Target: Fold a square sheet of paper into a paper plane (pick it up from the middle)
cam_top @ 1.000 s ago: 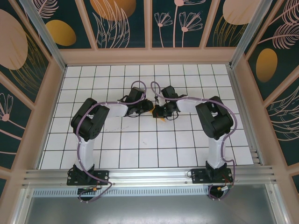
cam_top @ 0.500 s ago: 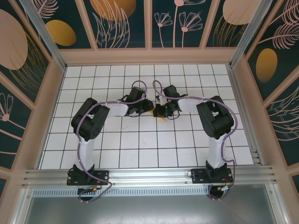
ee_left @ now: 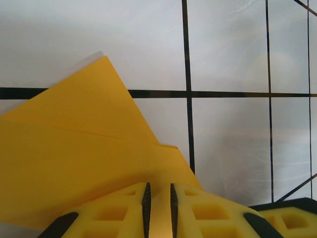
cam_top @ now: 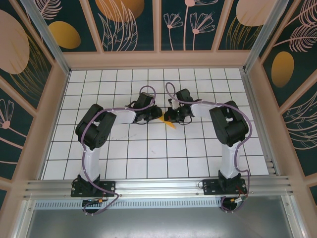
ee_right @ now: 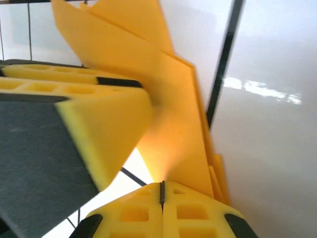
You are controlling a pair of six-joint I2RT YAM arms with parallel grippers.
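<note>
Gridded surface (cam_top: 124,158), mid-fold: left fingers (ee_left: 124,210) press on the paper sheet (cam_top: 170,125) and shut right fingers slide over it; next probably align, crease.

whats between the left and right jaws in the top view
The folded sheet of paper; its orange tip pokes out from between them toward the near edge in the top view.

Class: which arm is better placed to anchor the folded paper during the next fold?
Probably the left: the right gripper is sliding fully shut over the folded paper, while the left gripper holds it down with jaws slightly apart.
</note>
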